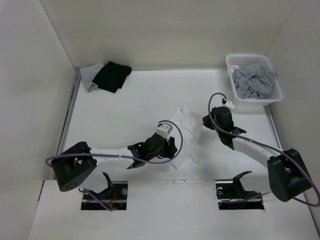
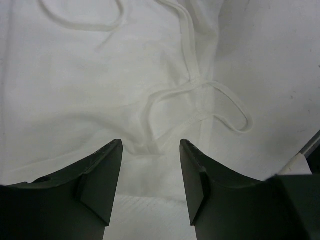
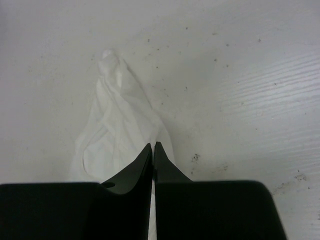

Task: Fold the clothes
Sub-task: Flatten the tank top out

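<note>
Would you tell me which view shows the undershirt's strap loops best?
The left wrist view: the strap loops lie close and distinct on the undershirt, ahead of the open left tool. The top view shows only a small pale crumple, loops indistinct. The right wrist view shows one bunched end ahead of the shut right tool.

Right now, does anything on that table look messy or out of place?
Yes. The white undershirt lies rumpled and askew at the middle of the table, one end drawn into a twisted point, its strap loops crossing untidily. Nothing looks spilled or torn.
</note>
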`<state>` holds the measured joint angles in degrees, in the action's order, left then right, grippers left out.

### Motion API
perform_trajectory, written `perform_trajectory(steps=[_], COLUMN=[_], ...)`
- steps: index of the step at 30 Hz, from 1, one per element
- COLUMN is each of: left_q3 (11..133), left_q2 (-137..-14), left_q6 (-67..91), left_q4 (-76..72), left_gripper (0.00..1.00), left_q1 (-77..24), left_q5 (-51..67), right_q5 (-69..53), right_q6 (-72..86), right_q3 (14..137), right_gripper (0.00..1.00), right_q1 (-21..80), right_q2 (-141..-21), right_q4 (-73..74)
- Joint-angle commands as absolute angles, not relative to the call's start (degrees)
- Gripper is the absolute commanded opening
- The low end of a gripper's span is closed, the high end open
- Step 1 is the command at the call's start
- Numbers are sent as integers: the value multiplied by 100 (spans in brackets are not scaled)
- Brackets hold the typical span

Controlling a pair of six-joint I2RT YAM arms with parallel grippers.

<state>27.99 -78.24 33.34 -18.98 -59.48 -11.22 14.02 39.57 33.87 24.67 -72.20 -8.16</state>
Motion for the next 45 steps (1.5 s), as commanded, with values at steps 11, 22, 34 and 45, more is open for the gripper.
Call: perform_trajectory(steps=[11,22,34,45], left_q3=[3691,3938,4674,6875], left_q2=[-8789,-8940,-7768,-9888], left_q6=[1961,1819,2970,4219], left_q4=[-1618,-1011,-1783,-1196], left_gripper=[34,1,0,34], left_q1=[-6297,-6456,-4022,-2342], left_q5=[-1090,-2221,-1811,-870], right_q5=[545,448,501,545], right_q6=[4298,4324,4728,5238], right_q3=[3076,2980,2260,1662], right_gripper=[5,6,3,3], right_q1=[2131,1999,1692,1955], right_q2=[-7102,-7102,-6899,-6426], right_q4=[-1635,-1731,-1828,-1565])
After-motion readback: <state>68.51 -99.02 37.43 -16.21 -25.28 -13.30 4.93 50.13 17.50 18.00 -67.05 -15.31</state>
